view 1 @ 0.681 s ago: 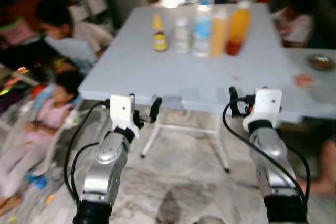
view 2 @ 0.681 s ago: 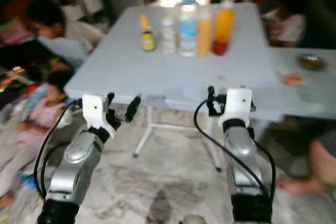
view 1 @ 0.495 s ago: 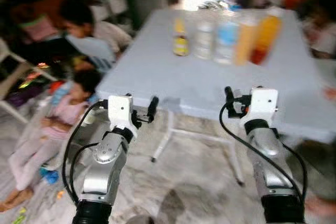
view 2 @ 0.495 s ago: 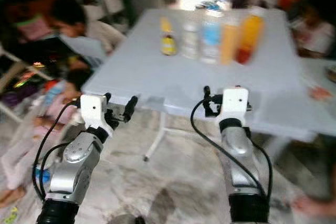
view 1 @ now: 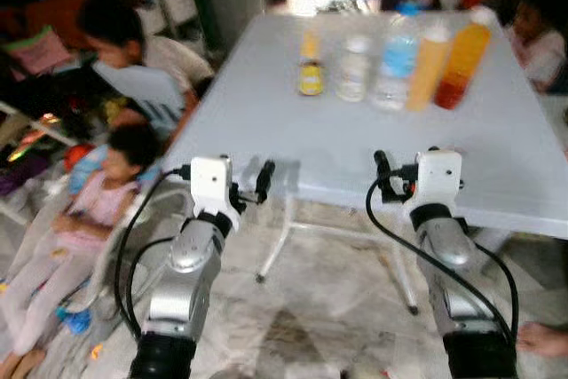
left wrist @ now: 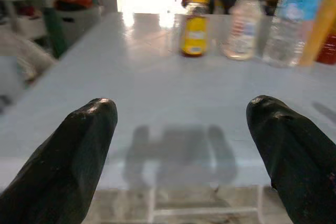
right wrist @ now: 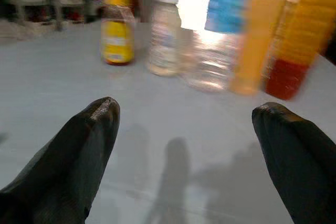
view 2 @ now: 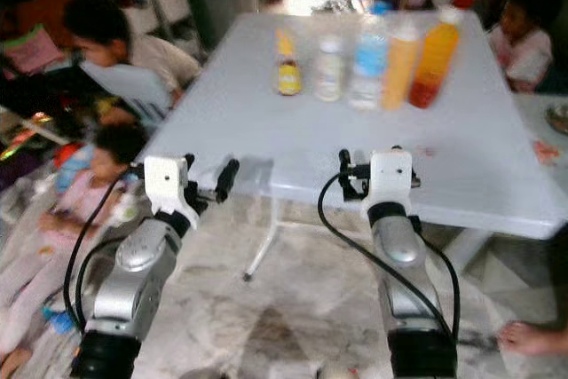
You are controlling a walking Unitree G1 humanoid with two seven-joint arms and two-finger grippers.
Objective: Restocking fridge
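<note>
While facing the pale blue table (view 1: 293, 139): row of five bottles standing upright toward table's far side, well apart from both grippers. Along the row, from robot's left: small yellow sauce bottle (view 1: 310, 68), clear jar with white cap (view 1: 354, 70), water bottle with blue label (view 1: 396, 61), tall light-orange bottle (view 1: 428, 58), orange bottle with red base (view 1: 463, 58). Neighbours close together; touching or not, cannot tell through blur. Left gripper (view 1: 252, 185) held level at table's near edge, fingers (left wrist: 68, 153) spread wide, nothing between them; from left wrist camera, pointing across tabletop toward yellow sauce bottle and white-cap jar. Right gripper (view 1: 398, 170) likewise at table's near edge, further toward table's right side, fingers (right wrist: 79, 150) also wide apart and empty; from right wrist camera, aimed at the row, white-cap jar roughly centred. Shadows of both fingers' pairs cast on tabletop ahead of them. Off table's left side: person seated (view 1: 133, 51) on floor, bent forward, and a child in pink (view 1: 84, 219) sitting leaned back nearer the robot. Beyond table's far right corner: another person (view 1: 531, 28) seated. Bare foot (view 1: 541, 339) on marbled floor (view 1: 311, 308) below table's right near corner. White table legs (view 1: 277, 241) under near edge.
</note>
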